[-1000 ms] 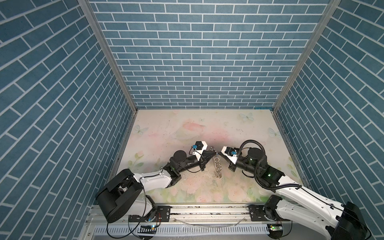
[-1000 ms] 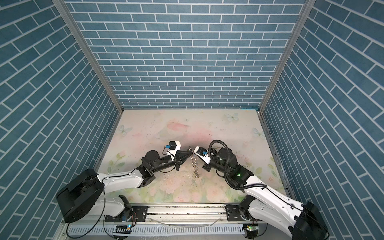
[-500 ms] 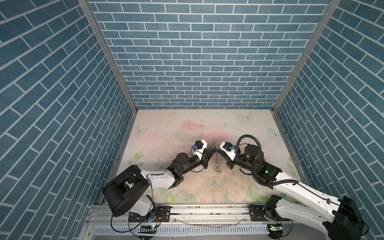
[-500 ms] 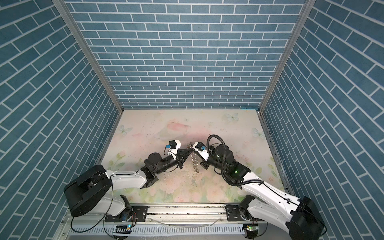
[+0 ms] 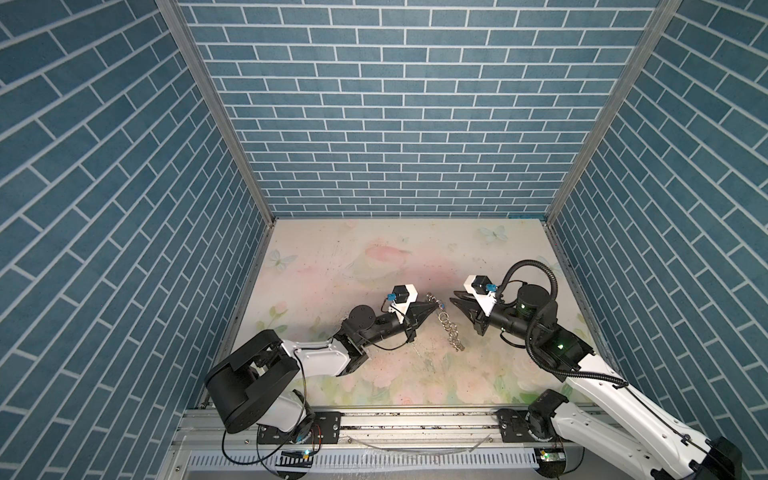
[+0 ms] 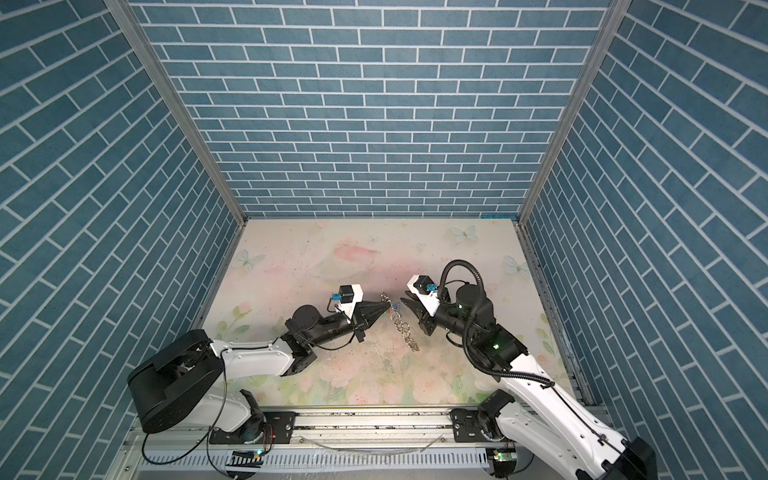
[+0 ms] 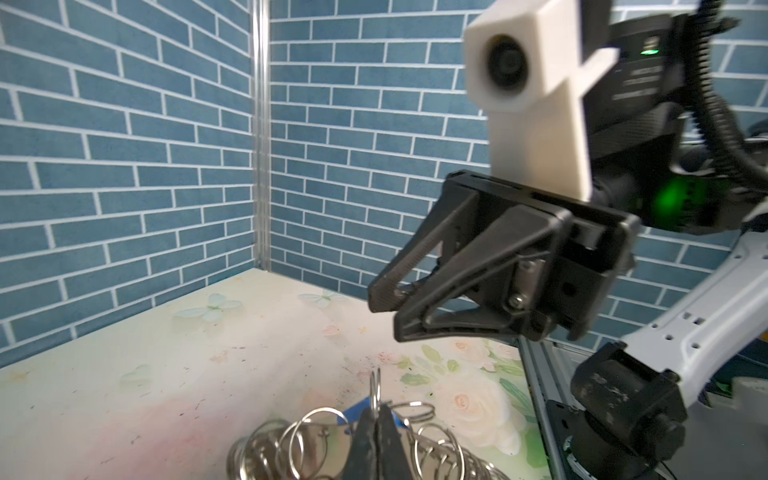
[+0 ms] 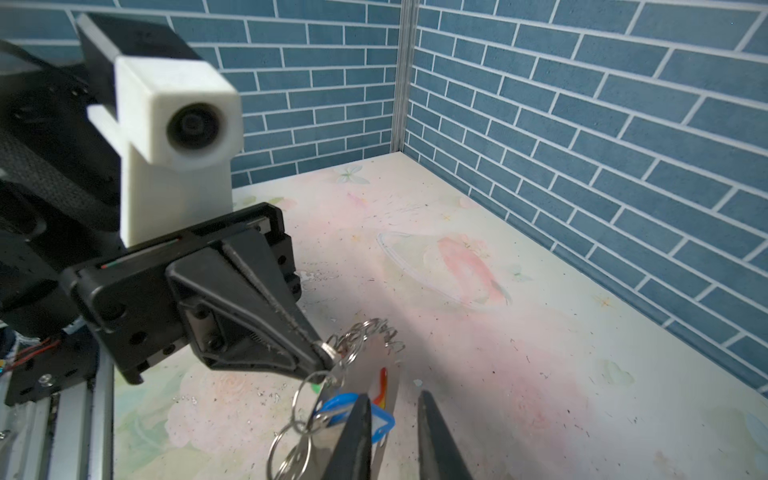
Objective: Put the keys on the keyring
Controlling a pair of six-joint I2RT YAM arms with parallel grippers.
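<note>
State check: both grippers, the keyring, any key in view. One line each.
left gripper: shut, fingers pinching one split ring of the keyring
right gripper: slightly open, empty, clear of the keyring
keyring: held partway along, rings dangling from the left gripper
blue-tagged key: hanging among the rings below the left gripper

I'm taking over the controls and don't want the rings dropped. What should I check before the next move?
1. Left gripper shut on the keyring: ok.
2. Right gripper open and empty: ok.
3. Grippers apart in both top views: ok.
4. Blue-tagged key fully threaded on a ring: cannot tell.
5. Lower end of the keyring touching the table: cannot tell.
</note>
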